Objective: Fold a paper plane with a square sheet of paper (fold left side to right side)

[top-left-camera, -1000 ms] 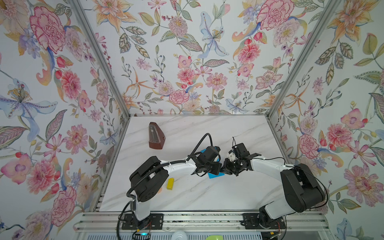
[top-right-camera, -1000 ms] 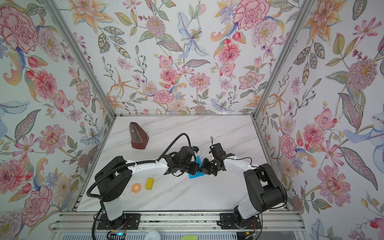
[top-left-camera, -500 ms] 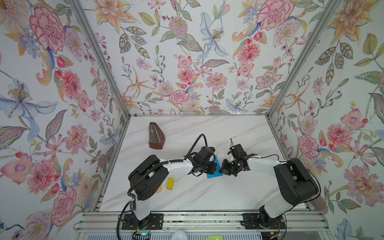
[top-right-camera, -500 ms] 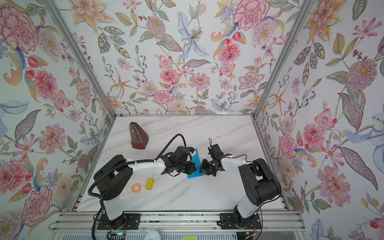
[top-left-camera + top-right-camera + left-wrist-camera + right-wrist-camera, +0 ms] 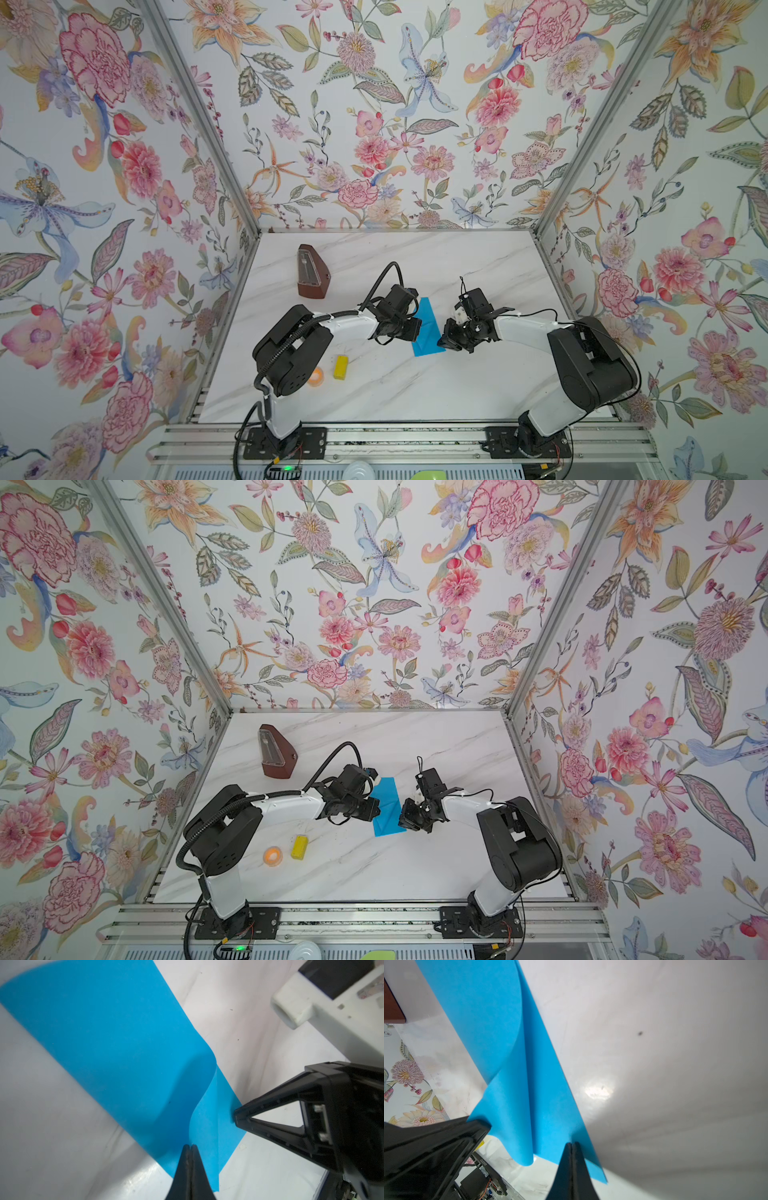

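The square sheet of paper (image 5: 430,332) (image 5: 388,808) is bright blue and lies mid-table as a narrow strip, its left side doubled over to the right. My left gripper (image 5: 190,1145) (image 5: 415,326) is shut on the edge of that upper flap (image 5: 124,1053), which stands slightly raised with a shadow under it. My right gripper (image 5: 572,1144) (image 5: 444,338) is shut, its tips resting on the lower layer at the sheet's right edge. In the right wrist view the fold loops open at the near end (image 5: 525,1155). A paper plane is not in view.
A brown metronome (image 5: 311,272) (image 5: 276,754) stands at the back left. A small yellow block (image 5: 340,368) (image 5: 299,846) and an orange ring (image 5: 273,856) lie front left, beside the left arm's base. Floral walls close off three sides of the marble table (image 5: 415,395).
The two grippers have drawn slightly apart, the left one moving left, so more of the blue sheet shows between them. Both have stayed shut.
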Tool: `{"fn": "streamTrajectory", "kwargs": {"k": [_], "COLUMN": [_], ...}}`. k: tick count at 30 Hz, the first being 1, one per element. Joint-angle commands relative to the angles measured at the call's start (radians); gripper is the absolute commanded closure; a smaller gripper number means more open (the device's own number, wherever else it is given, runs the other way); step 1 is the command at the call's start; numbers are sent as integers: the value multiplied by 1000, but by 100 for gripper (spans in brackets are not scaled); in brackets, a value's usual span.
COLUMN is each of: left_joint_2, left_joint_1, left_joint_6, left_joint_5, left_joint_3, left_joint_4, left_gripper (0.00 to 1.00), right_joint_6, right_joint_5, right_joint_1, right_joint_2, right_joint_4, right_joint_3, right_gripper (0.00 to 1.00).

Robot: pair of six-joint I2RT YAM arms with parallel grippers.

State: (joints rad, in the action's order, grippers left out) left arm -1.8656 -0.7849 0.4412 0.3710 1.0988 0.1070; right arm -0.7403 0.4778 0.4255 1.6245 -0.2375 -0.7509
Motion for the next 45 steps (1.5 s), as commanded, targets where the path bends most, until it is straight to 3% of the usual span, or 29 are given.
{"fn": "streamTrajectory", "kwargs": {"k": [1, 23, 39, 45], "left_joint_2": [-25, -83, -128, -126], "left_joint_1": [15, 35, 49, 56], "left_joint_6": [-45, -105, -121, -96], "left_joint_5": [6, -72, -58, -68], "left_joint_3": [39, 110, 128, 107], "left_joint_4": [44, 118, 122, 120], "left_gripper": [100, 100, 100, 100], "right_joint_6": [15, 17, 31, 51], "right_joint_5": [-38, -39, -42, -70], "right_joint_1": [12, 25, 24, 21], "right_joint_2": [35, 41, 46, 38], "right_joint_4": [-35, -44, -56, -95], "right_joint_3": [3, -10, -16, -54], "right_gripper": [99, 99, 98, 85]}}
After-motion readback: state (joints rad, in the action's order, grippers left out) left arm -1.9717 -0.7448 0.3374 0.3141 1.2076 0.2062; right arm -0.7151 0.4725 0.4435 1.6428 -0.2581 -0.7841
